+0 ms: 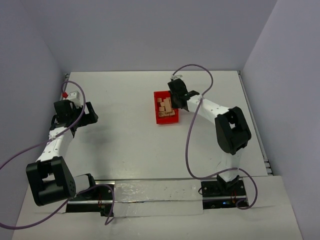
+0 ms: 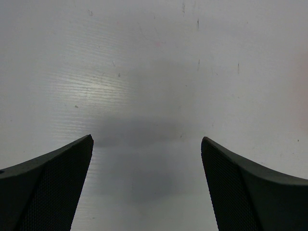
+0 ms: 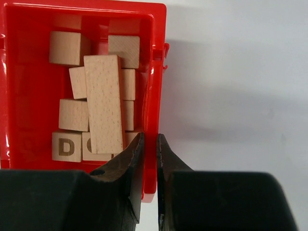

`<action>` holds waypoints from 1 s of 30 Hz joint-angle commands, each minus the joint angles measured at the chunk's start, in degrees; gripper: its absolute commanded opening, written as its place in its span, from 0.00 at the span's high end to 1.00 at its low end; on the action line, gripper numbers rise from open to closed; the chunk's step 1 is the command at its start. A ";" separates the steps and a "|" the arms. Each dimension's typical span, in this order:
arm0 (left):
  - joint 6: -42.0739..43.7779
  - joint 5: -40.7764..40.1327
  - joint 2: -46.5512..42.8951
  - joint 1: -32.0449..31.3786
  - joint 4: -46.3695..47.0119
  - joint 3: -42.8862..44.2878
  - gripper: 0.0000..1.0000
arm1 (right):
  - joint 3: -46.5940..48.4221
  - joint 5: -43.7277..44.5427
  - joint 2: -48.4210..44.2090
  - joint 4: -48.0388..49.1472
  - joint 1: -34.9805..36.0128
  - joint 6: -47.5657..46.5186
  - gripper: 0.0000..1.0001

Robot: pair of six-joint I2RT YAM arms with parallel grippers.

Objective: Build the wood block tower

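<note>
Several light wood blocks (image 3: pixel 73 114) lie loose inside a red bin (image 3: pixel 19 72). One long block (image 3: pixel 103 103) rests across the cubes, and one cube carries a letter D (image 3: pixel 66 146). My right gripper (image 3: pixel 150 137) is shut on the bin's right wall (image 3: pixel 153 96), one finger inside and one outside. From above, the bin (image 1: pixel 159 120) sits right of the table's centre with the right gripper (image 1: pixel 176 100) at its far right edge. My left gripper (image 2: pixel 147 140) hangs open over bare table at the far left (image 1: pixel 92 114). The tower is out of view.
The white table (image 1: pixel 130 145) is boxed in by grey walls on the left, back and right. Purple cables (image 1: pixel 192 130) loop from both arms. A small red part (image 1: pixel 64 94) sits by the left wall.
</note>
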 commanded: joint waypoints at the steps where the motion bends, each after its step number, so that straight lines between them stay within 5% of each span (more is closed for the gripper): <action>1: 0.82 1.73 -0.91 0.36 -0.32 2.54 0.01 | -7.60 0.64 -8.17 0.08 -2.13 -3.11 0.99; 3: 1.02 1.92 -1.08 0.36 -0.32 2.43 0.01 | -9.66 0.34 -8.90 0.21 -2.67 -3.02 0.98; 12: 1.72 2.22 -2.30 0.45 -1.11 2.35 0.01 | -11.17 -7.27 -6.17 1.04 -7.65 -1.44 0.65; 26: 1.81 2.44 -1.96 0.45 -0.97 2.08 0.01 | -8.53 -6.96 -2.67 2.54 -9.08 -2.19 0.70; 30: 1.90 2.31 -2.05 0.47 -1.04 2.06 0.01 | -7.14 -6.72 -1.49 1.81 -9.08 -2.54 0.87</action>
